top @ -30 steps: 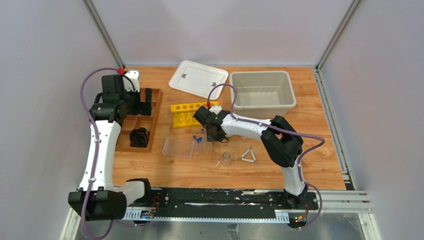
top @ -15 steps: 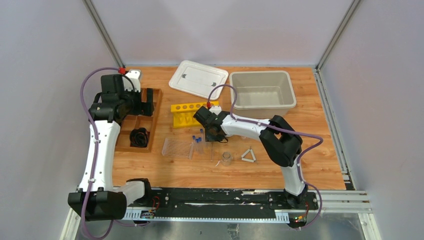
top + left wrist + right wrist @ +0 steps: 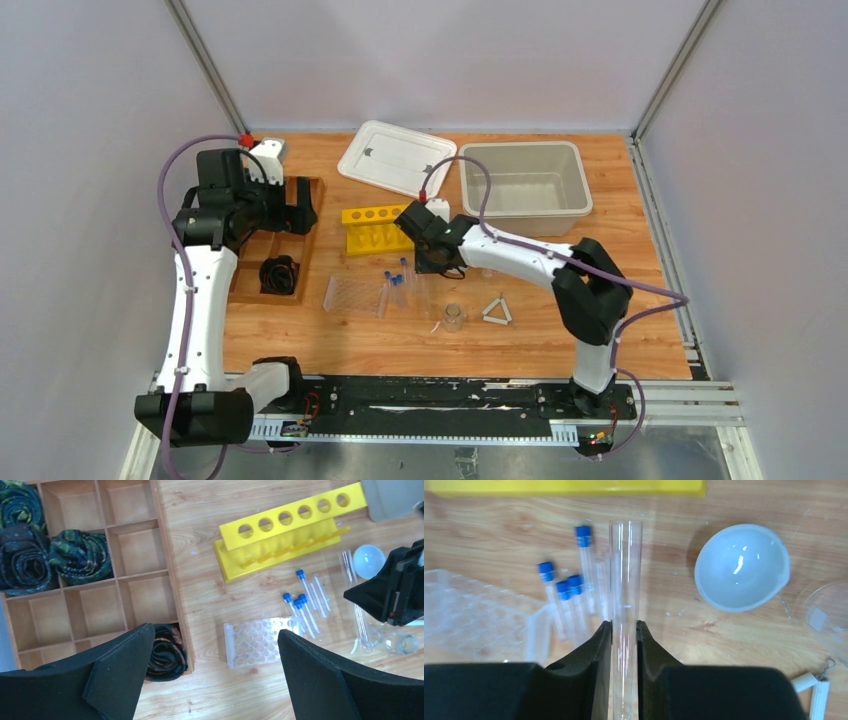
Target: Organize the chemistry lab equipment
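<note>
Gripping a tube [image 3: 625, 555], right gripper [image 3: 624, 627] should go gentle, lining it up with the yellow rack [image 3: 574, 486] up top; left gripper [image 3: 214, 640] hangs wide open.

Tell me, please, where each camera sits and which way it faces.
Top external: fixed above and behind the arms, looking down on the table; both show: left arm and right arm.
Left wrist: high over the table's left, facing down at the wooden tray, yellow rack and blue-capped tubes; the spread left fingers frame the bottom.
Right wrist: low, facing down along the right fingers, which clamp a long clear tube near a white dish.
Shared: both wrist views show the blue-capped tubes, the white dish and the clear plastic rack.
</note>
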